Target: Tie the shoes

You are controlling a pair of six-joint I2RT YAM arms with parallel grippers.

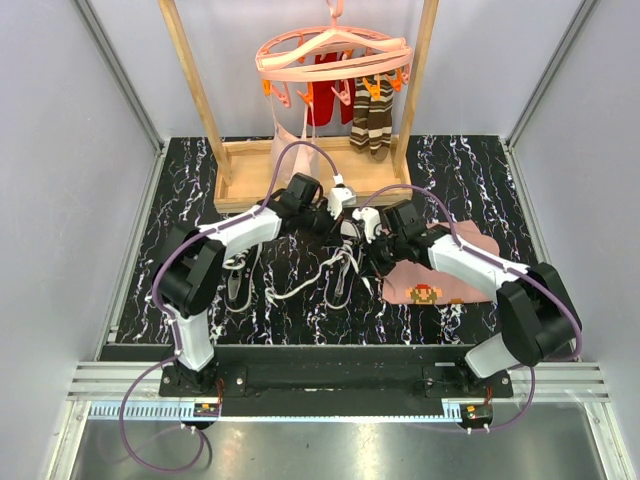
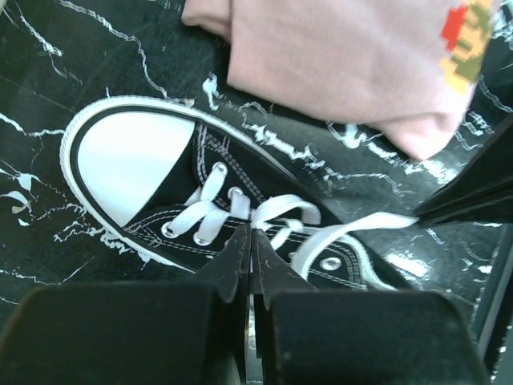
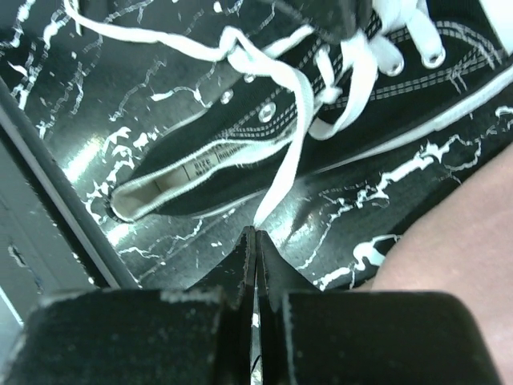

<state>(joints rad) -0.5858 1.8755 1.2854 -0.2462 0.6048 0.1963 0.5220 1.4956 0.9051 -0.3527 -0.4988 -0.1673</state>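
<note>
Glossy black marble-effect table (image 1: 470, 170), white-veined. Item: black canvas sneaker (image 2: 136, 152), smooth white rubber toe cap, white stitching, metal eyelets, lying just beside the soft folded pink cloth (image 2: 337, 56). A second sneaker (image 1: 240, 290) lies well apart from that cloth, partly under the left arm. Flat white woven lace (image 3: 292, 136): loose, untied. Left gripper (image 2: 250, 237): fingers pressed fully together at the lace crossings; whether a strand is caught cannot be told. Right gripper (image 3: 255, 233): clamped on the lace end, near the cloth's edge. Step, as judged: gathering strands for the first crossing. The next move calls for drawing the lace taut and crossing the strands without the thin lace slipping.
</note>
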